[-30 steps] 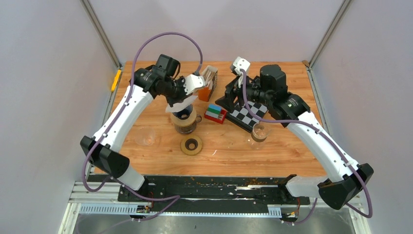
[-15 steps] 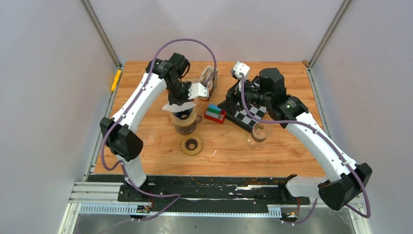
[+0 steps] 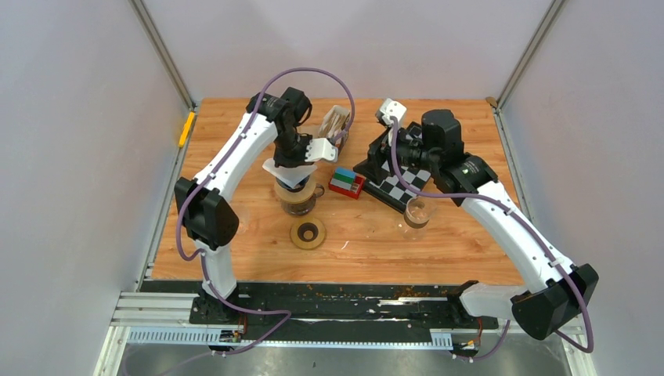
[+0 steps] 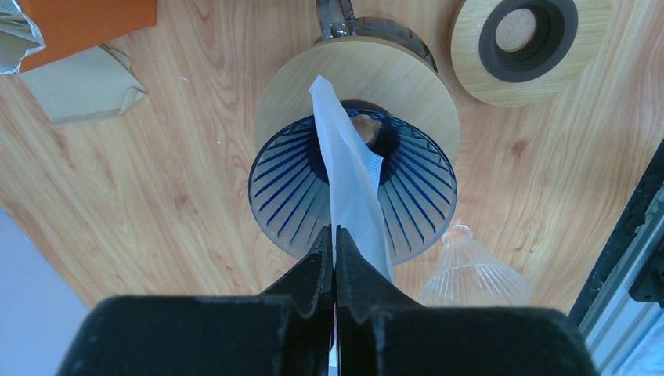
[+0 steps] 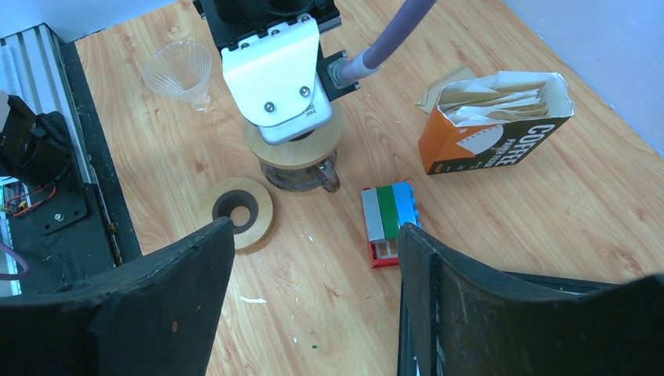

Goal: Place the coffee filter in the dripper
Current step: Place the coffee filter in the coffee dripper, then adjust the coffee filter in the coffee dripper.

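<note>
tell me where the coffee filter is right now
Left wrist view: the coffee filter is pinched in the left claw, over the blue dripper, left of centre on the table.

The wooden table (image 3: 454, 243) carries a glass carafe (image 3: 300, 202) near its middle. A wooden ring (image 3: 308, 233) lies just in front of it and a clear ribbed cone (image 5: 182, 70) to its left. Colored blocks (image 3: 345, 182) lie beside a checkerboard (image 3: 395, 184). A glass (image 3: 419, 213) stands at the board's near corner. An orange box (image 3: 335, 125) sits toward the back.
</note>
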`<state>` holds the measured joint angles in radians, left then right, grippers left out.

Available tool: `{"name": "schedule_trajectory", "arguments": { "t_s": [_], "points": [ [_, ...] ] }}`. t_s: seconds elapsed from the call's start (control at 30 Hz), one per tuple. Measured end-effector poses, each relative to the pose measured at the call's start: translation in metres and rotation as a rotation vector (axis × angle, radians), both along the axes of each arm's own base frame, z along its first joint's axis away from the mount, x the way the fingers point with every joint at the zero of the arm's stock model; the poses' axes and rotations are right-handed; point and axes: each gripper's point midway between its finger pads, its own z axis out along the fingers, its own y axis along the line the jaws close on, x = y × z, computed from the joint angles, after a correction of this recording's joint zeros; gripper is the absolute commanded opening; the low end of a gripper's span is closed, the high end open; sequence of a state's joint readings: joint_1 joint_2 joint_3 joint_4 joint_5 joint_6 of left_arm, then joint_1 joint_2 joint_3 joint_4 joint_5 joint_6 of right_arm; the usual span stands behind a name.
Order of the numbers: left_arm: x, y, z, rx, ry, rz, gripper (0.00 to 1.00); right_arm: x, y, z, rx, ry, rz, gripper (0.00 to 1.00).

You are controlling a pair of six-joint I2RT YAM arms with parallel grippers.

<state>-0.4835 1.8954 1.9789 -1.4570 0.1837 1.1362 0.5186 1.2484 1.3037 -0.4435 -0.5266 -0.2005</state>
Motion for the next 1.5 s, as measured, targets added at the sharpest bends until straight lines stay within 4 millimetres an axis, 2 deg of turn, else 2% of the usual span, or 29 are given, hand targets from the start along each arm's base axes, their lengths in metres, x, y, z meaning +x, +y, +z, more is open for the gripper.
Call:
{"name": "schedule_trajectory", "arguments": {
  "t_s": [0.37,0.8,1.23,1.37,1.5],
  "points": [
    [0.000,-0.005,0.000,-0.023,0.005,0.006,0.31,0.002,-0.004,-0.001,0.015,0.008,-0.006,0.76],
    [0.008,-0.003,0.014,-0.074,-0.045,0.122,0.51,0.002,-0.005,-0.004,0.024,0.015,-0.003,0.76],
    [0.004,0.037,0.010,-0.167,0.026,0.437,0.57,0.004,-0.004,-0.005,0.042,0.031,-0.013,0.73],
    [0.007,0.043,0.002,-0.199,0.054,0.546,0.57,0.008,-0.001,-0.011,0.048,0.065,-0.027,0.73],
    [0.006,0.044,-0.003,-0.231,0.072,0.640,0.57,0.018,0.005,-0.029,0.038,0.128,-0.046,0.74]
  ]
}}
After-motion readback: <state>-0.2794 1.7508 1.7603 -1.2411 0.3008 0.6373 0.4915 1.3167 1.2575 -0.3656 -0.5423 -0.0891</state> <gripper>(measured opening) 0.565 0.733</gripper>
